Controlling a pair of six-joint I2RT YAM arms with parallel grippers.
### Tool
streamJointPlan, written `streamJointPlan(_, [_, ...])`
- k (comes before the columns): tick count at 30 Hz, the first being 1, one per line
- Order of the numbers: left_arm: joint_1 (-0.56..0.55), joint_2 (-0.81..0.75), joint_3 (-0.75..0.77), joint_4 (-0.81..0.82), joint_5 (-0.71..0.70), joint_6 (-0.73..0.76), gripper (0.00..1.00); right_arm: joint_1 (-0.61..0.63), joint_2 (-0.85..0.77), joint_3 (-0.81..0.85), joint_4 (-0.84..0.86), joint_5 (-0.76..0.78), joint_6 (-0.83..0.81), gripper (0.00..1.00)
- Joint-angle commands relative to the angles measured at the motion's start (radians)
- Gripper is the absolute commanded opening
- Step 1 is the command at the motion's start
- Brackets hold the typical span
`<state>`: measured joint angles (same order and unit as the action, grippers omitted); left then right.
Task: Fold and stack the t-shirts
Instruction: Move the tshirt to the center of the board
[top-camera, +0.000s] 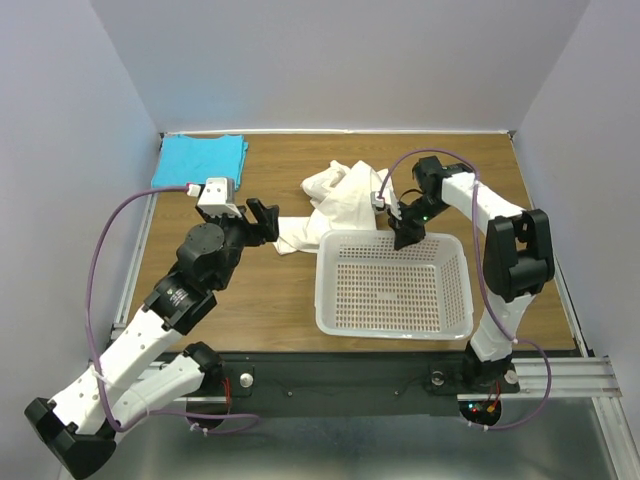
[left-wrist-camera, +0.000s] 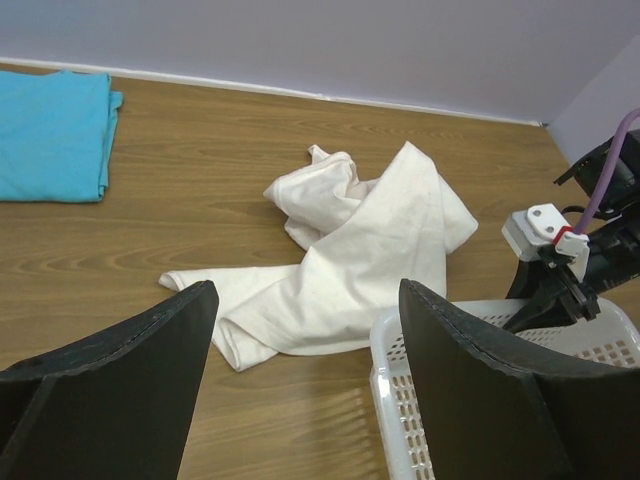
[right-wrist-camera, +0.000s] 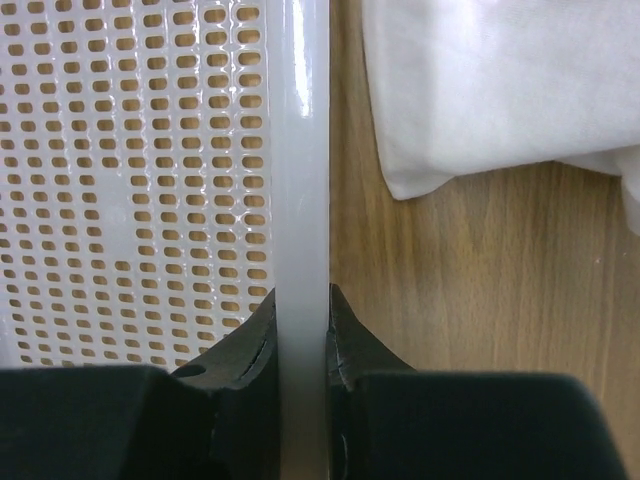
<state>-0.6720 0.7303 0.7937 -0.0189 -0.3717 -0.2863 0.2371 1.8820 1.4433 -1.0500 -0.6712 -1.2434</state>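
Looking from the top camera, the wooden table (top-camera: 260, 300) carries two t-shirts and one basket. The turquoise t-shirt (top-camera: 198, 160) lies folded flat in the far left corner. The cream-white t-shirt (top-camera: 335, 205) lies crumpled near the middle of the far half, and its near edge comes just beside the far left corner of the white mesh basket (top-camera: 322, 290). The basket stands on the near right part of the table. The left gripper (top-camera: 262, 220) hangs left of the cream-white t-shirt, with its jaws wide apart and nothing between them. The right gripper (top-camera: 408, 235) points down at the far rim of the basket. From the left wrist camera, the two dark fingers (left-wrist-camera: 150, 380) of the left gripper (left-wrist-camera: 305, 290) stand far apart and hold nothing. Between them I see the cream-white t-shirt (left-wrist-camera: 360, 250) in loose folds on the wood, the turquoise t-shirt (left-wrist-camera: 50, 135) far on the left, and a corner of the basket (left-wrist-camera: 380, 370) at the right. The right gripper (left-wrist-camera: 550, 290) shows behind, at the far rim of the basket. From the right wrist camera, the right gripper (right-wrist-camera: 300, 310) is closed on the rim of the basket (right-wrist-camera: 300, 150): one finger (right-wrist-camera: 250, 340) presses on the mesh side and the other on the table side. The cream-white t-shirt (right-wrist-camera: 480, 90) lies on the table (right-wrist-camera: 450, 300) just beside this rim, and the fingers do not touch it.
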Motion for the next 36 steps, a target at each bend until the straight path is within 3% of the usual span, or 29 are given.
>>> streamJointPlan(1, [0.002,-0.025,-0.001,0.036,-0.018,-0.019,0.84,0.01,0.005,0.035,-0.028,0.001,0.039,0.07])
streamJointPlan(3, [0.002,-0.035,-0.005,0.033,-0.016,-0.024,0.85,0.01,-0.023,0.043,-0.05,-0.013,0.055,0.01])
streamJointPlan(12, [0.002,-0.071,-0.016,0.023,-0.029,-0.013,0.84,-0.041,-0.256,0.019,-0.05,-0.117,0.251,0.01])
streamJointPlan(16, [0.002,-0.075,-0.017,0.022,-0.027,-0.011,0.85,-0.114,-0.343,0.003,-0.031,-0.146,0.324,0.01])
streamJointPlan(24, [0.002,-0.103,-0.028,0.02,-0.03,-0.002,0.84,-0.409,-0.435,0.015,-0.022,-0.182,0.392,0.01])
streamJointPlan(29, [0.002,-0.126,-0.031,-0.007,-0.042,0.009,0.85,-0.59,-0.469,0.043,0.174,-0.036,0.573,0.01])
streamJointPlan(36, [0.002,-0.14,-0.047,-0.006,-0.038,0.004,0.85,-0.61,-0.422,0.058,0.487,0.209,0.792,0.01])
